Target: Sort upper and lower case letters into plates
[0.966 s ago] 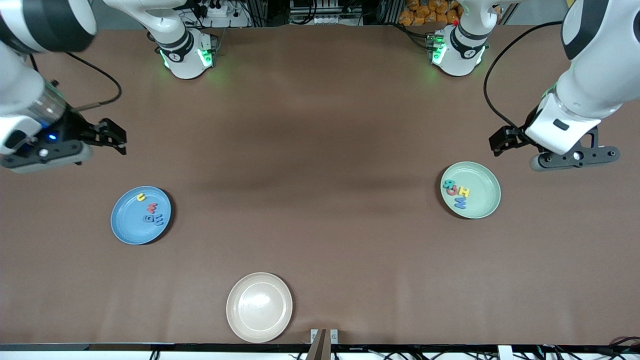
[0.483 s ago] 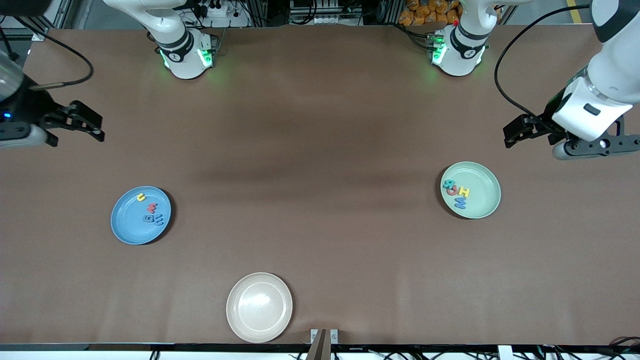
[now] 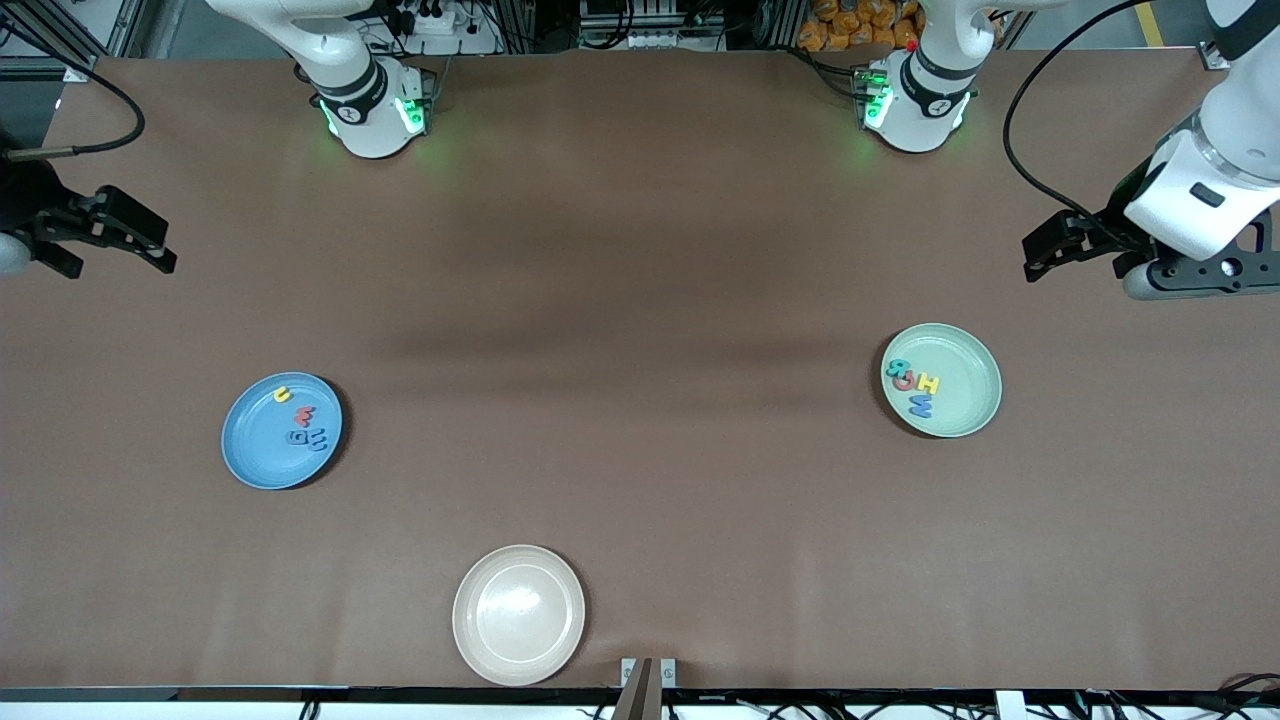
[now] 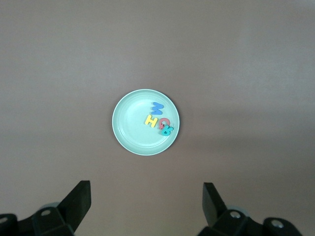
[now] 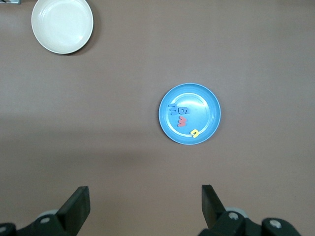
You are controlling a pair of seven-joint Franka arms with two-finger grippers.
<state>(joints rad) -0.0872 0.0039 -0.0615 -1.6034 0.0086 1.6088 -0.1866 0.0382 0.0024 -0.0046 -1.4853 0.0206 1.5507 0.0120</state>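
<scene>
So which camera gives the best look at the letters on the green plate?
The left wrist view: it looks straight down on the mint green plate, centred, showing four letters. The front view shows them smaller; the right wrist view misses that plate.

On the mint green plate (image 3: 958,412) four toy letters can be read: a teal R (image 3: 895,368), a red G (image 3: 904,380), a yellow H (image 3: 927,384) and a blue W (image 3: 920,406). On the blue plate (image 3: 250,450) a yellow u (image 3: 283,396) and a red w (image 3: 304,416) can be read; the two blue letters (image 3: 308,438) beside them cannot be made out with certainty.
</scene>
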